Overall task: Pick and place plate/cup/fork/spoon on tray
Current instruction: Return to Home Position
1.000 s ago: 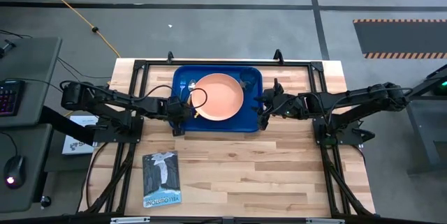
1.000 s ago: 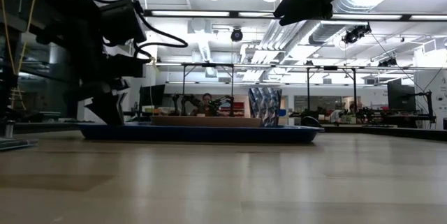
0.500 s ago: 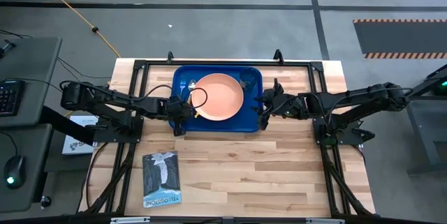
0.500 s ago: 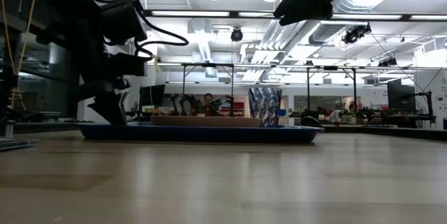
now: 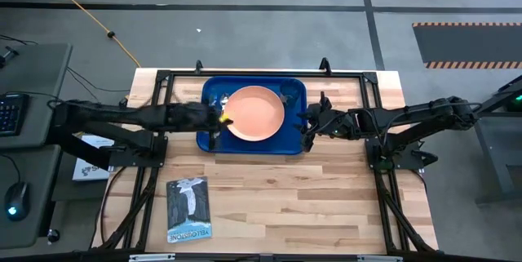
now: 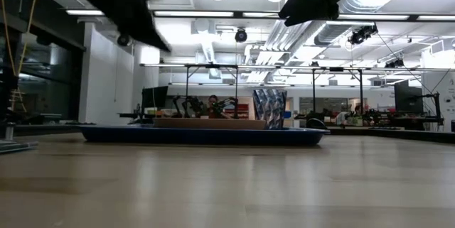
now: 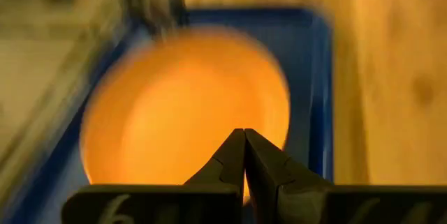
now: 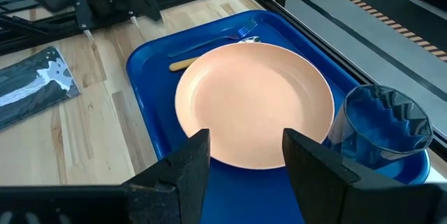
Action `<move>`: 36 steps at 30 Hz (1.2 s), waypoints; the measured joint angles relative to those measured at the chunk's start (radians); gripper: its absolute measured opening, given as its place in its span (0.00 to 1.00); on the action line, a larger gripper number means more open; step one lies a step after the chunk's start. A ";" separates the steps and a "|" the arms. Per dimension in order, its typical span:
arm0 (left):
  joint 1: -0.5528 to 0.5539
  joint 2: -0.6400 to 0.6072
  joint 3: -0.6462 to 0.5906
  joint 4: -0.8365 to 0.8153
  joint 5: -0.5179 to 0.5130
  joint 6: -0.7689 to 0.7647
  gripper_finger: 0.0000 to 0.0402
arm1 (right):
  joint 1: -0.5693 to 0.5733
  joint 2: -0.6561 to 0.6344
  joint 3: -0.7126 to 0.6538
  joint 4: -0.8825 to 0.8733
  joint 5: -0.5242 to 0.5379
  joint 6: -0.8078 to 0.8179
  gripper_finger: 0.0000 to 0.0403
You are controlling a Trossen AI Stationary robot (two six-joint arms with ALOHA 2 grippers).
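A: Where are the task's things found, read on the high view?

B: All four are seen on the tray (image 5: 261,147); the plate (image 5: 255,113) is set at its middle; the cup (image 8: 380,130) is stood in the 1 o'clock corner, just beside the plate; the fork (image 8: 213,41) and the spoon (image 8: 183,63) are laid side by side in the strip between the plate and the 9 o'clock rim; their long axes are run roughly from 12 to 6.

A: And how are the pincers found?

B: The left gripper (image 7: 244,133) is pressed closed, with nothing between its fingers; it is held about the tray's 9 o'clock rim, close over the cutlery strip, and in the low view it is seen high above the table (image 5: 326,197); the right gripper (image 8: 246,139) is part open and empty; it is held at the tray's 3 o'clock rim, with the plate lying at 9 o'clock from it.

A: On which relation is the coming move judged to turn?

B: Placing is judged finished; only the retreat home is outstanding; the cutlery is nearer the left arm and beneath it, so a withdrawal towards 9 o'clock is called for, made across the short axis of fork and spoon and at height; for the right arm the cup is the nearest thing, at about 11 o'clock, so a pull towards 3 o'clock is judged safe.
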 joint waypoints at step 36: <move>-0.066 -1.093 -0.680 0.324 0.055 -0.147 0.00 | 0.005 -0.030 0.000 -0.114 -0.073 -0.024 0.43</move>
